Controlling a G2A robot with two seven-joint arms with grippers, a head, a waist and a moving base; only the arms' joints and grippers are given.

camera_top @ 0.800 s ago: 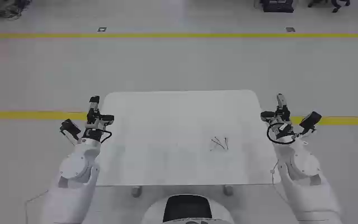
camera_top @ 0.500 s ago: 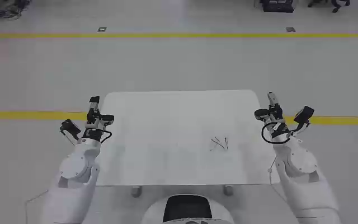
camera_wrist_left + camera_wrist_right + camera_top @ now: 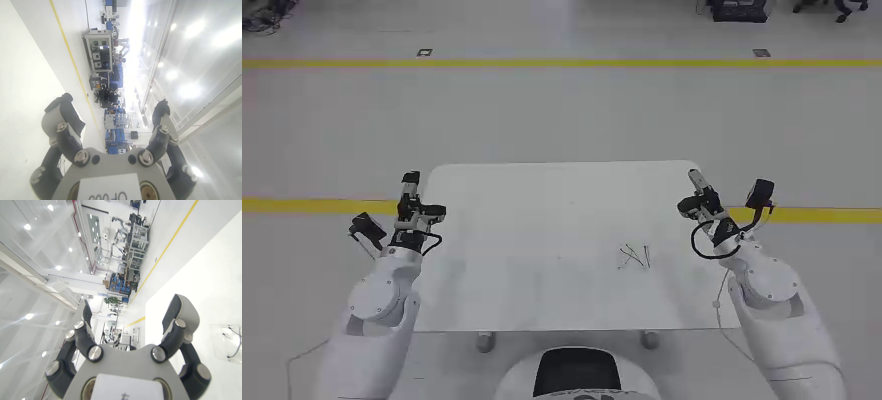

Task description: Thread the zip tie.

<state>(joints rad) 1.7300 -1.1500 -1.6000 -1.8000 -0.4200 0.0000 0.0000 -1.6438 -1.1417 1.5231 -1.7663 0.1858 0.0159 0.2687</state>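
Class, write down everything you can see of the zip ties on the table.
The zip ties are a few thin dark strips, lying flat and loosely crossed in one small bunch on the white table, toward its near right part. They seem to rest on a clear plastic sheet. Nothing else touches them.

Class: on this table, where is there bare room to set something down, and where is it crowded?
Free: the wide table stretch between the left gripper at its left edge and the zip ties. Crowded: around the zip ties, toward the right gripper.
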